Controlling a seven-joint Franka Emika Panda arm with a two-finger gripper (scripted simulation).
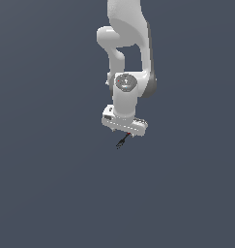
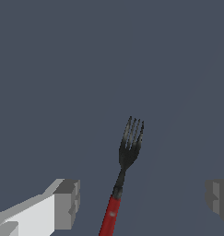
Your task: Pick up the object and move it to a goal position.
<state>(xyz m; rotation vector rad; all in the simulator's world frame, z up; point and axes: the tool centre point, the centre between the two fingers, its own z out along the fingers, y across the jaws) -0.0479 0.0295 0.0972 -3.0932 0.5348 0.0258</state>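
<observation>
The fork (image 2: pixel 126 163) lies between wide-spread fingers (image 2: pixel 67 203), which grip nothing.

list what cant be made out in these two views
- Fork: the red handle's end is cut off by the wrist view's edge.
- Fork in the exterior view: too small for detail; end effector covers its top.
- Goal position: no marker visible.

Simulated scene: flat featureless grey-blue backdrop, rendered white arm (image 1: pixel 126 58).
</observation>
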